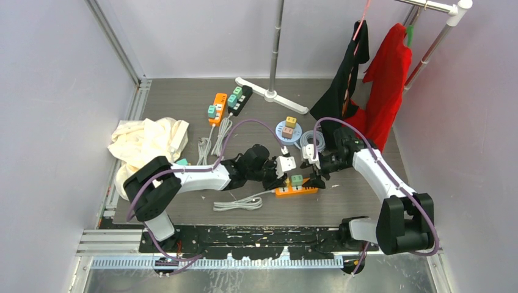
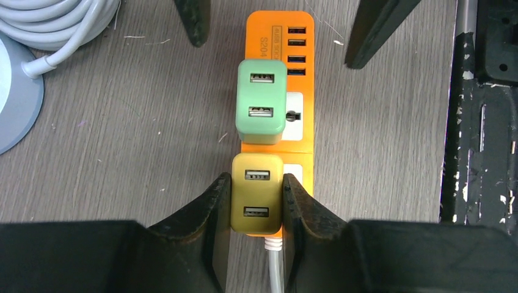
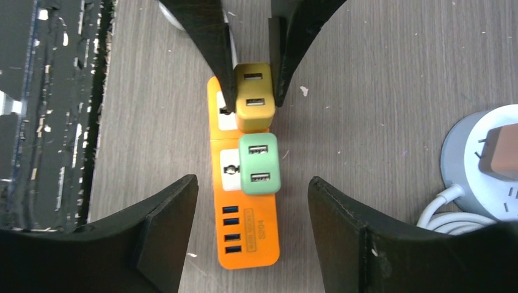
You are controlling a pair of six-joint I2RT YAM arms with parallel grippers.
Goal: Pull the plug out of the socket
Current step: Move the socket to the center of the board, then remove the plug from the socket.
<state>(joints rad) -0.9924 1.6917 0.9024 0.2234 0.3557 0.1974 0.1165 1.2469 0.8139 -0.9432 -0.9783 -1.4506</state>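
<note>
**Item:** mustard-yellow two-port USB charger plug (image 2: 256,194), seated at the cable end of the orange plastic power strip (image 2: 266,36). Your left gripper (image 2: 256,183) has it pinched between its black fingers (image 2: 214,210), jaws narrow, pads pressed against both sides.

**Next along the strip:** mint-green two-port USB charger plug (image 2: 261,101), also seated, just beside the yellow one.

**Markings:** "S204" printed beside the strip's four USB ports; the smaller line is unreadable.

**Outward:** your right gripper (image 3: 250,183) straddles the strip's USB end, jaws spread apart, touching nothing.
</note>
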